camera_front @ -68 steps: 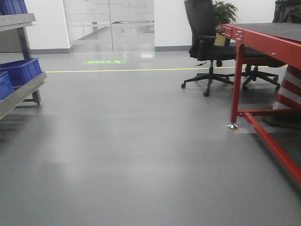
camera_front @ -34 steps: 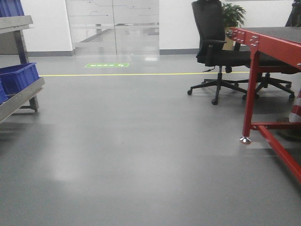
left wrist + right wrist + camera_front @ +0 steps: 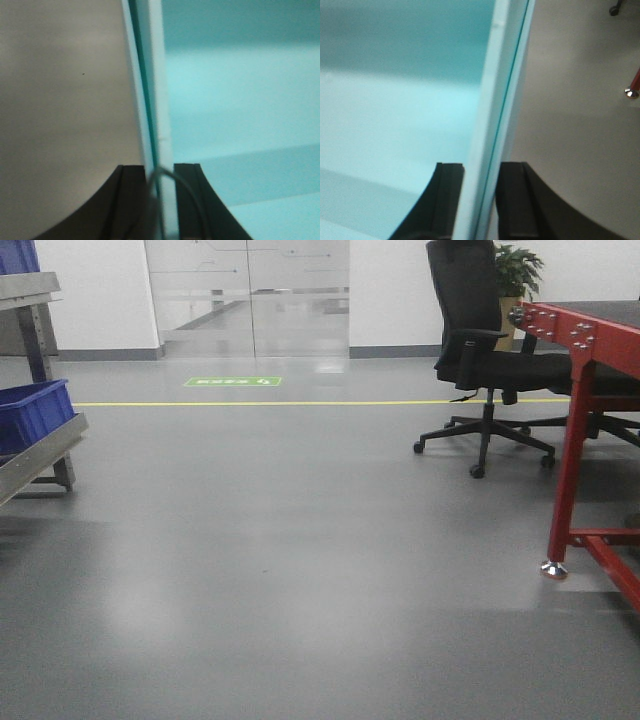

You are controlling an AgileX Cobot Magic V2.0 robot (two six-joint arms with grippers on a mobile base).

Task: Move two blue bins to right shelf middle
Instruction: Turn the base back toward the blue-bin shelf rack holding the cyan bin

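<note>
Between the jaws of left pincer (image 3: 159, 200) and right pincer (image 3: 481, 200), bin wall (image 3: 161, 75)

A held bin (image 3: 240, 100) fills both wrist views, its plastic reading pale teal up close. Its thin upright wall stands pinched between the left gripper's (image 3: 160, 200) 2 dark fingers, and the opposite wall between the right gripper's (image 3: 481, 200). Whether this is 1 bin or 2 nested cannot be told. In the front view, a blue bin (image 3: 35, 415) sits on a metal rack's (image 3: 40, 455) slanted tier, and another blue bin (image 3: 15, 255) is cropped above.
</note>
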